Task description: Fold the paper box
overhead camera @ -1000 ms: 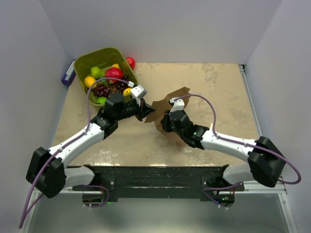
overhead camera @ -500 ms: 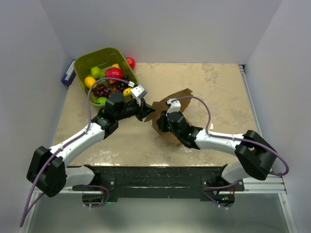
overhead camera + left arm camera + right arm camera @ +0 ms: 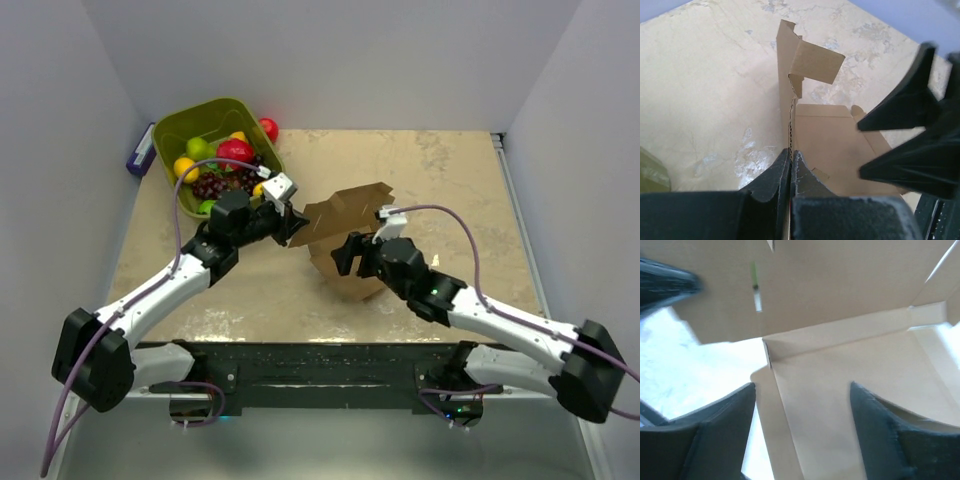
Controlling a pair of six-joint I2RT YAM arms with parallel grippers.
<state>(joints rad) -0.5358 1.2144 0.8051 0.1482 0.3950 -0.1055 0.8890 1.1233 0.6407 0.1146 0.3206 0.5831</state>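
Note:
The brown paper box (image 3: 352,212) stands half folded at the middle of the table, one wall upright and a flap bent over at its top (image 3: 815,62). My left gripper (image 3: 291,226) is shut on the edge of that upright wall; in the left wrist view its fingertips (image 3: 791,152) pinch the cardboard edge. My right gripper (image 3: 346,256) is open at the box's near side. In the right wrist view its fingers (image 3: 725,415) straddle the flat floor panel (image 3: 840,390) without touching it. The right fingers (image 3: 910,145) also show dark at the right of the left wrist view.
A green basket (image 3: 172,134) of fruit stands at the back left, just behind my left arm. A red ball (image 3: 269,128) lies by its far corner and a purple object (image 3: 139,152) at its left side. Grey walls enclose the table.
My right gripper has opened, let go of the box and risen a little. The box's wall keeps about the same tilt; my left gripper keeps its hold.

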